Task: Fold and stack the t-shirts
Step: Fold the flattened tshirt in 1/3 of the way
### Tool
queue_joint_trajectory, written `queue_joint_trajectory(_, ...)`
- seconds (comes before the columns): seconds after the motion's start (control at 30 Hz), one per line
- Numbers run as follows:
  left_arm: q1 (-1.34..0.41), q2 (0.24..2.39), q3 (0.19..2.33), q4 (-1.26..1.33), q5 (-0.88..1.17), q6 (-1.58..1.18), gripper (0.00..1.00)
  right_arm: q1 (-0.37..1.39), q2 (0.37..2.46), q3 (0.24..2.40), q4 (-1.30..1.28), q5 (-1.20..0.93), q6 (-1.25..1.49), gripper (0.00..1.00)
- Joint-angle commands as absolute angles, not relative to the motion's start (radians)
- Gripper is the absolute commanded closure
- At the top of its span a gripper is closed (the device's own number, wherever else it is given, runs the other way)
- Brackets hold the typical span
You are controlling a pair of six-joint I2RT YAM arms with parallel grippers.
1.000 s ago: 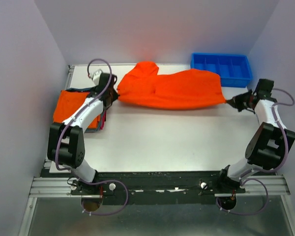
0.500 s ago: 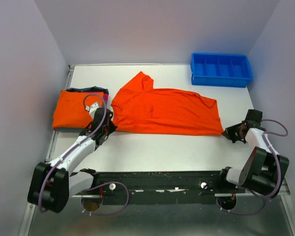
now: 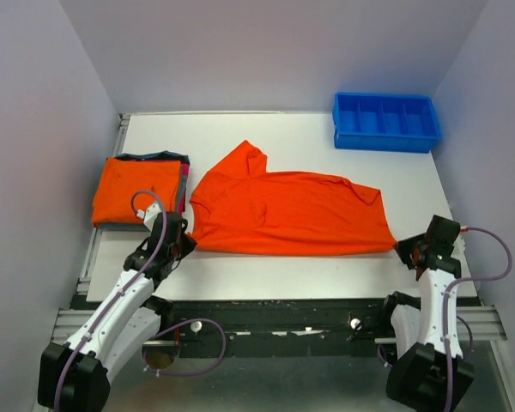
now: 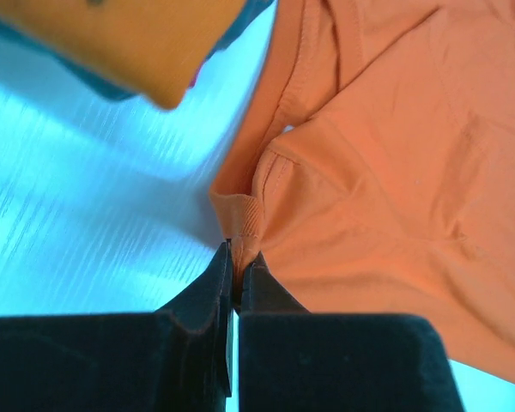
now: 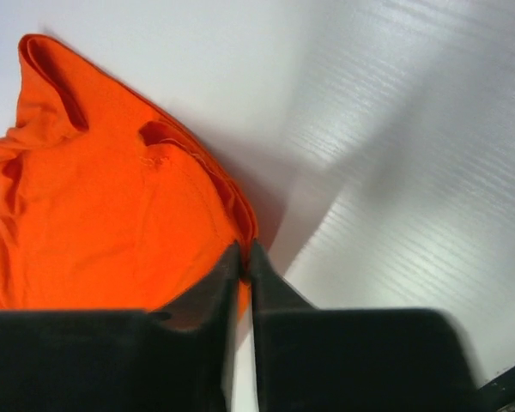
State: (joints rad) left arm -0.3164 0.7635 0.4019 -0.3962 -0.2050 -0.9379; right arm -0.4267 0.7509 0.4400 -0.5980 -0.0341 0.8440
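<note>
Moved: both arms have drawn back toward the near edge, dragging the orange shirt [image 3: 287, 215] down from the far side until it lies flat on the table [image 3: 283, 270].
Shirt now: spread sideways across the middle, one sleeve sticking out at its far left, near edge fairly straight.
Left claw [image 4: 234, 251]: pinched shut on the near left collar corner.
Right claw [image 5: 245, 251]: just starting to open at the near right corner.
Left side: a stack of folded shirts [image 3: 139, 190] lies just beside the spread one.
Meaning: the laying-out looks done; letting go and a first fold likely follow.
</note>
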Motion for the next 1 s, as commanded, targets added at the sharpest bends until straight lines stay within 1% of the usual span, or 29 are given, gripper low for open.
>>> queue_joint_trajectory(0.0, -0.322, 0.741, 0.353, -0.488, -0.169, -0.982, 0.86, -0.433, 0.644, 0.388, -0.623, -0.023, 0.836, 0.55)
queue_joint_trajectory(0.03, -0.328, 0.739, 0.35, -0.489, -0.167, -0.988, 0.66, -0.433, 0.625, 0.387, -0.602, -0.026, 0.818, 0.38)
queue_joint_trajectory(0.07, -0.331, 0.741, 0.353, -0.492, -0.167, -0.991, 0.47, -0.433, 0.615, 0.396, -0.6, -0.026, 0.812, 0.29)
queue_joint_trajectory(0.1, -0.336, 0.741, 0.363, -0.506, -0.173, -0.996, 0.34, -0.433, 0.617, 0.411, -0.58, -0.043, 0.783, 0.26)
queue_joint_trajectory(0.13, -0.342, 0.739, 0.376, -0.505, -0.172, -0.983, 0.18, -0.433, 0.627, 0.431, -0.551, -0.076, 0.737, 0.26)
queue_joint_trajectory(0.17, -0.345, 0.739, 0.4, -0.503, -0.173, -0.959, 0.1, -0.431, 0.652, 0.452, -0.516, -0.106, 0.697, 0.26)
queue_joint_trajectory(0.2, -0.351, 0.741, 0.428, -0.512, -0.185, -0.936, 0.09, -0.428, 0.704, 0.492, -0.5, -0.127, 0.634, 0.28)
queue_joint_trajectory(0.27, -0.363, 0.756, 0.51, -0.52, -0.215, -0.875, 0.07, -0.41, 0.825, 0.607, -0.524, -0.132, 0.579, 0.29)
queue_joint_trajectory(0.33, -0.371, 0.79, 0.608, -0.534, -0.248, -0.819, 0.07, -0.362, 0.922, 0.661, -0.491, -0.169, 0.525, 0.33)
queue_joint_trajectory(0.4, -0.374, 0.83, 0.664, -0.473, -0.236, -0.755, 0.07, -0.292, 1.014, 0.704, -0.45, -0.149, 0.515, 0.37)
queue_joint_trajectory(0.47, -0.374, 0.899, 0.715, -0.414, -0.221, -0.712, 0.07, -0.206, 1.087, 0.75, -0.436, -0.097, 0.526, 0.37)
queue_joint_trajectory(0.53, -0.376, 0.977, 0.762, -0.359, -0.221, -0.7, 0.07, -0.16, 1.161, 0.782, -0.419, -0.086, 0.552, 0.38)
queue_joint_trajectory(0.6, -0.376, 1.06, 0.805, -0.292, -0.232, -0.701, 0.08, -0.156, 1.225, 0.793, -0.393, -0.103, 0.584, 0.38)
queue_joint_trajectory(0.73, -0.373, 1.244, 0.896, -0.151, -0.247, -0.715, 0.1, -0.155, 1.311, 0.787, -0.35, -0.057, 0.672, 0.4)
queue_joint_trajectory(0.83, -0.373, 1.391, 1.014, -0.137, -0.262, -0.716, 0.13, -0.155, 1.365, 0.785, -0.33, -0.029, 0.733, 0.47)
queue_joint_trajectory(0.97, -0.368, 1.525, 1.146, -0.137, -0.27, -0.692, 0.15, -0.155, 1.437, 0.798, -0.281, -0.044, 0.775, 0.49)
